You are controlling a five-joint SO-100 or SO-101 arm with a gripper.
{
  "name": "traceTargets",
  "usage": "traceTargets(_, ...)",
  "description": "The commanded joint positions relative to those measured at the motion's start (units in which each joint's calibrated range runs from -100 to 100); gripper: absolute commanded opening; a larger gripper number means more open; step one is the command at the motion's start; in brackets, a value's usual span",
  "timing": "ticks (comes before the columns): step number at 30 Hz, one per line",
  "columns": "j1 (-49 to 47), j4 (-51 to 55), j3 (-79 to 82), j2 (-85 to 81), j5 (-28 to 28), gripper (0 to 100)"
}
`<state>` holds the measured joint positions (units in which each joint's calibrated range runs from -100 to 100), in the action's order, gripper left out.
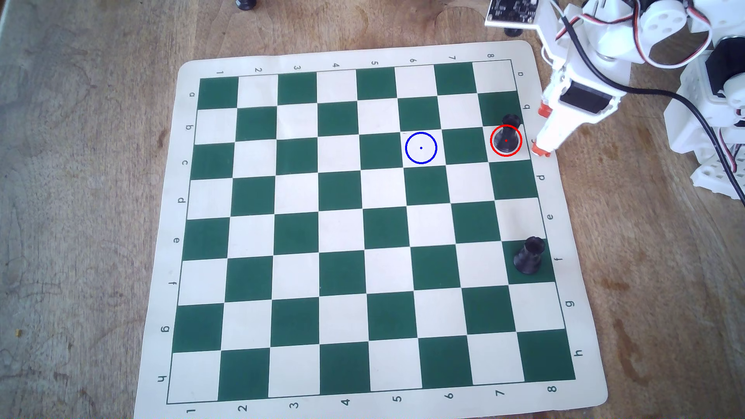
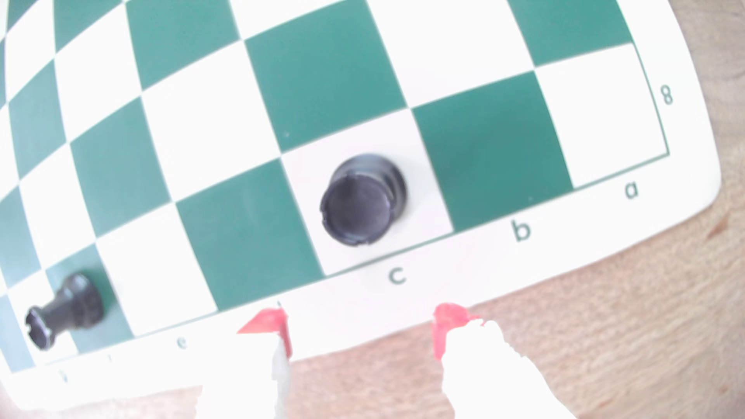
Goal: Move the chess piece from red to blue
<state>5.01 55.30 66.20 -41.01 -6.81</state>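
The chess piece (image 1: pixel 508 132), small and black with a flat-topped head, stands upright on white square c8 with its base inside the red circle (image 1: pixel 506 155). The blue circle (image 1: pixel 421 148) lies two squares to the left on white square c6 and is empty. My gripper (image 1: pixel 542 129) is white with red fingertips. It hangs just off the board's right edge beside the piece, open and empty. In the wrist view the piece (image 2: pixel 363 199) stands ahead of the gripper (image 2: pixel 358 322), beyond its spread fingertips (image 2: pixel 266 322).
A stouter black piece (image 1: pixel 529 256) with a notched crown stands on green square f8; it also shows in the wrist view (image 2: pixel 60 312). The green and white board mat (image 1: pixel 322 201) lies on a wooden table. The arm's base (image 1: pixel 709 121) and cables fill the top right.
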Motion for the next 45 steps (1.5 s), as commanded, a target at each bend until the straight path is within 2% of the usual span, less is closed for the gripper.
traceTargets(1,0.81,-3.62,1.07,0.69,0.34,19)
traceTargets(18,-1.06,-13.2,1.25,3.92,-1.61,18)
traceTargets(45,0.5,-18.61,3.25,2.47,-1.27,18)
